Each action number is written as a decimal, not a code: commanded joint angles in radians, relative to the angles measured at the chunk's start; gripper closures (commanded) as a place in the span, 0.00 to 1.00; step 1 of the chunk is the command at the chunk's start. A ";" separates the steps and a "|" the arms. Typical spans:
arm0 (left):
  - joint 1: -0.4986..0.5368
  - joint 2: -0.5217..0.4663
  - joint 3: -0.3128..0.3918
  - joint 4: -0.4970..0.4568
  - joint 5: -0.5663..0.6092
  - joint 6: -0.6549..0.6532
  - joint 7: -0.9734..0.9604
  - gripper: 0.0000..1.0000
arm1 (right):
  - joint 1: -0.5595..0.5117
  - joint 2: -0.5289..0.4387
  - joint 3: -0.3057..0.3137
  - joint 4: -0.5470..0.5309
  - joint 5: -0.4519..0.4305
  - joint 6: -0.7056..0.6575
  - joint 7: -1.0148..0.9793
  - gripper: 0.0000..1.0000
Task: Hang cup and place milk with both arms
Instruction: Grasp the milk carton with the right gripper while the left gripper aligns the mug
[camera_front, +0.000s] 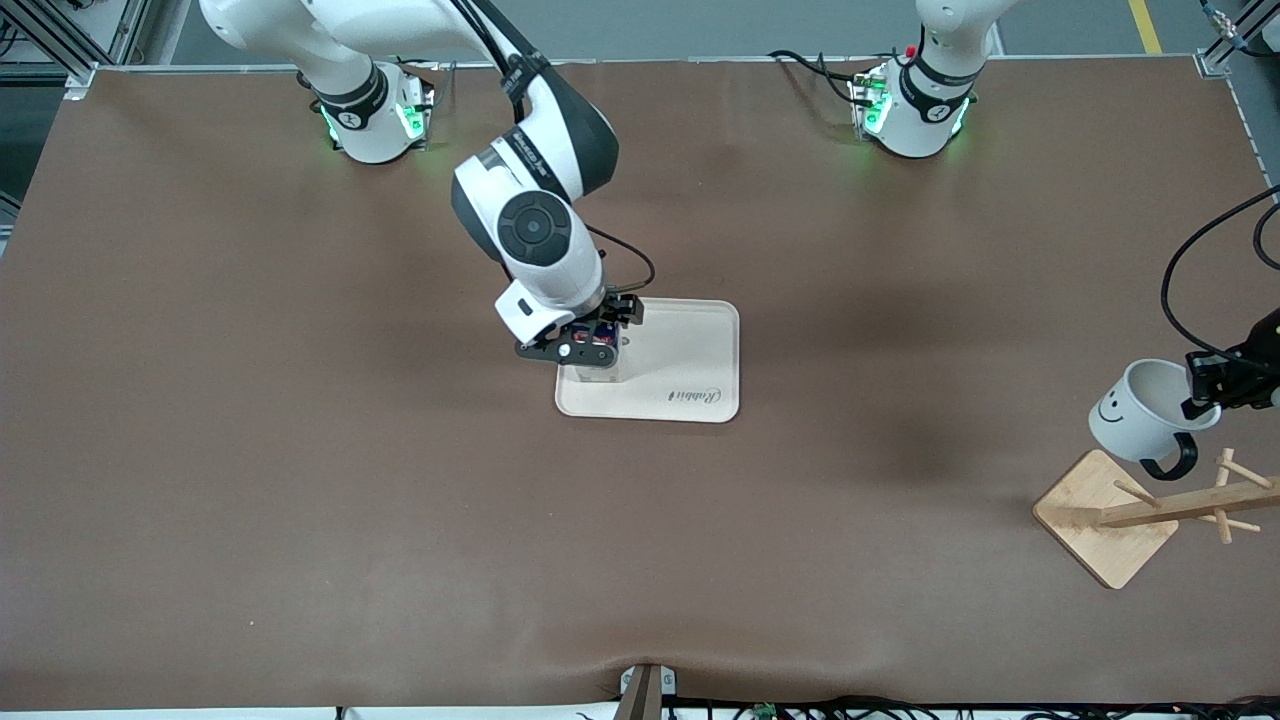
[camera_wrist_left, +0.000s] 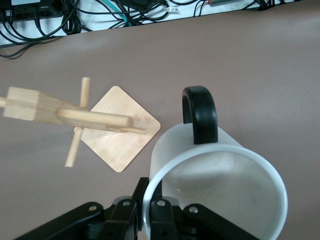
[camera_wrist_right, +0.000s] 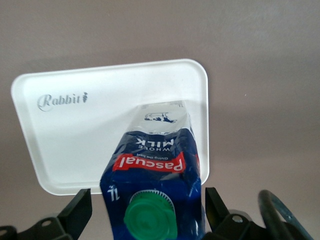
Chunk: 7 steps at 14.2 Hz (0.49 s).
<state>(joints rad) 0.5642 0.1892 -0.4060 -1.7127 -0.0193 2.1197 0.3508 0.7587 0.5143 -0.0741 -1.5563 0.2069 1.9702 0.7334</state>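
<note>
The left gripper (camera_front: 1205, 395) held the cup (camera_front: 1145, 412) by its rim, fingers clamped on the wall, above the wooden rack (camera_front: 1160, 512) at the left arm's end. The right gripper (camera_front: 590, 340) stood over the tray (camera_front: 700, 370) with the milk (camera_wrist_right: 155, 180) upright between its spread fingers (camera_wrist_right: 77, 212), apparently untouched

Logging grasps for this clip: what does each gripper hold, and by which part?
Left gripper pinches the cup by its rim, over the wooden rack. Right gripper's fingers flank the milk near its top, over the tray; contact unclear.
</note>
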 joint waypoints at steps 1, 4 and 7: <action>0.051 0.003 -0.007 0.013 -0.069 -0.017 0.089 1.00 | 0.007 -0.005 -0.012 -0.048 -0.004 0.042 0.014 0.11; 0.072 0.016 -0.007 0.015 -0.091 -0.017 0.131 1.00 | -0.006 -0.008 -0.012 -0.027 0.017 0.029 0.075 1.00; 0.089 0.022 -0.008 0.019 -0.099 -0.017 0.134 1.00 | -0.044 -0.011 -0.012 0.065 0.063 -0.077 0.087 1.00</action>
<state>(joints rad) 0.6346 0.2061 -0.4046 -1.7127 -0.0947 2.1176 0.4664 0.7498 0.5168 -0.0891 -1.5571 0.2205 1.9749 0.8031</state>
